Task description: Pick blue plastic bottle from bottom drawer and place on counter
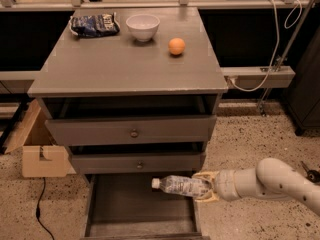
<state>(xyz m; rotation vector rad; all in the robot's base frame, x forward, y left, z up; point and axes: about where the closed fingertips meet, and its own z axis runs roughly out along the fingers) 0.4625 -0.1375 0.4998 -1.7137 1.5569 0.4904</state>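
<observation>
The blue plastic bottle (179, 185) is clear with a white cap and a pale printed label. It lies sideways in the air, cap to the left, just above the open bottom drawer (112, 211). My gripper (204, 186) is shut on the bottle's base end, at the drawer's right side, with its tan fingers (205, 175) above and below the bottle. My white arm reaches in from the lower right. The counter (120, 64) is the grey cabinet top above.
On the counter stand a dark blue snack bag (94, 25), a white bowl (143, 26) and an orange (176, 46). Two upper drawers with round knobs (134, 133) are partly pulled out. A cardboard box (40, 149) sits on the floor at left.
</observation>
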